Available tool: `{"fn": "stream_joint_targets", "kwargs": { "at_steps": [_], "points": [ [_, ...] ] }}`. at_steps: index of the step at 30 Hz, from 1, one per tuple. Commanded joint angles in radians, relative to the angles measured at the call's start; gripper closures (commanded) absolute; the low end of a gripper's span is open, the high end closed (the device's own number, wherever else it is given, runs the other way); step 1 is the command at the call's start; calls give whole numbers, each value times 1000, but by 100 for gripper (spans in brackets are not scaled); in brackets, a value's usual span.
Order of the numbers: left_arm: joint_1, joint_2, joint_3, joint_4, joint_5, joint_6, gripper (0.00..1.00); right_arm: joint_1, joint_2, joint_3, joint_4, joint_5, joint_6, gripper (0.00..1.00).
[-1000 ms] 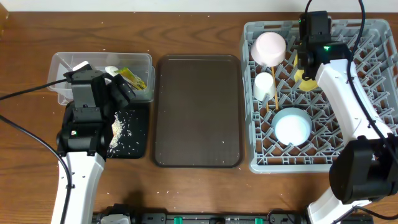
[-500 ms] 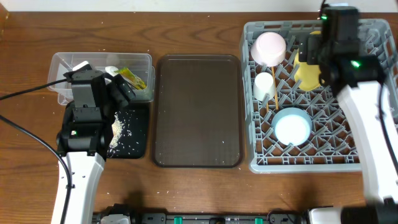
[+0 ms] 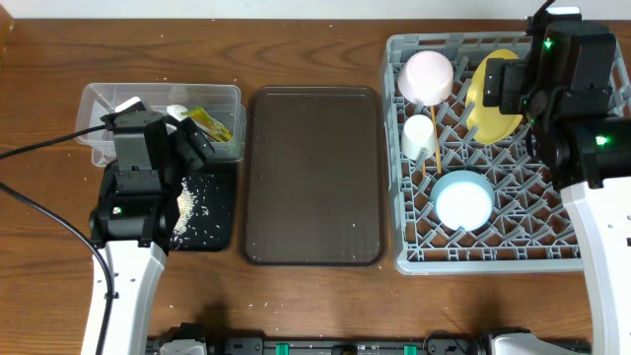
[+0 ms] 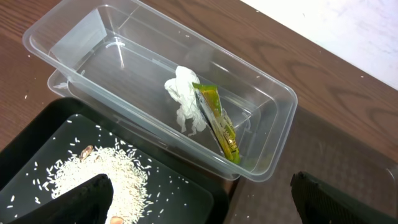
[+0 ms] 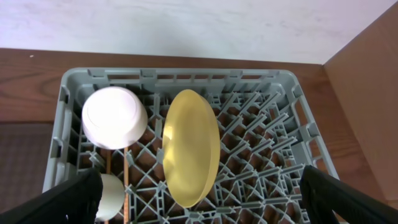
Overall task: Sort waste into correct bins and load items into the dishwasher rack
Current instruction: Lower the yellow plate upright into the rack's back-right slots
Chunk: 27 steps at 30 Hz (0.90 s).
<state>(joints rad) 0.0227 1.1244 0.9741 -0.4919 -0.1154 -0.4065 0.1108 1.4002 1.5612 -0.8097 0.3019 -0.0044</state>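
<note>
- Left gripper (image 4: 208,202) spread wide, fingertips cut off at frame bottom, over rice (image 4: 99,171) on black tray (image 4: 37,149).
- Beyond, tissue (image 4: 185,99) and wrapper (image 4: 217,121) touching inside clear tub (image 4: 124,62).
- Right gripper (image 5: 208,199) likewise wide, above dishwasher rack (image 5: 186,74); yellow plate (image 5: 191,149) on edge beside white bowl (image 5: 114,117).
- Light blue bowl (image 3: 463,200) visible overhead only; bare lattice right of plate.

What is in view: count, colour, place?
Plastic dishwasher rack: 1, grey, right.
Round plate: 1, yellow, on edge in rack.
White bowl: 1, rack.
Light blue bowl: 1, rack.
Small cup: 1, white, rack.
Wooden chopsticks: 2, tan, rack.
Serving tray: 1, dark brown, centre.
Plastic tub: 1, clear, left.
Crumpled tissue: 1, white, tub.
Snack wrapper: 1, yellow-green, tub.
Shallow tray: 1, black, beside tub.
Rice scraps: many, white, black tray.
Left gripper, right gripper: black, open.
</note>
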Motion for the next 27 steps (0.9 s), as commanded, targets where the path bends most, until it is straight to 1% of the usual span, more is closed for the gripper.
{"fn": "stream_joint_targets", "kwargs": {
  "at_steps": [1, 27],
  "points": [
    [3, 0, 13, -1, -9, 13, 6, 3, -2, 9, -6, -8, 3, 1],
    [3, 0, 13, -1, -9, 13, 6, 3, -10, 6, -34, -8, 3, 1]
  ]
}}
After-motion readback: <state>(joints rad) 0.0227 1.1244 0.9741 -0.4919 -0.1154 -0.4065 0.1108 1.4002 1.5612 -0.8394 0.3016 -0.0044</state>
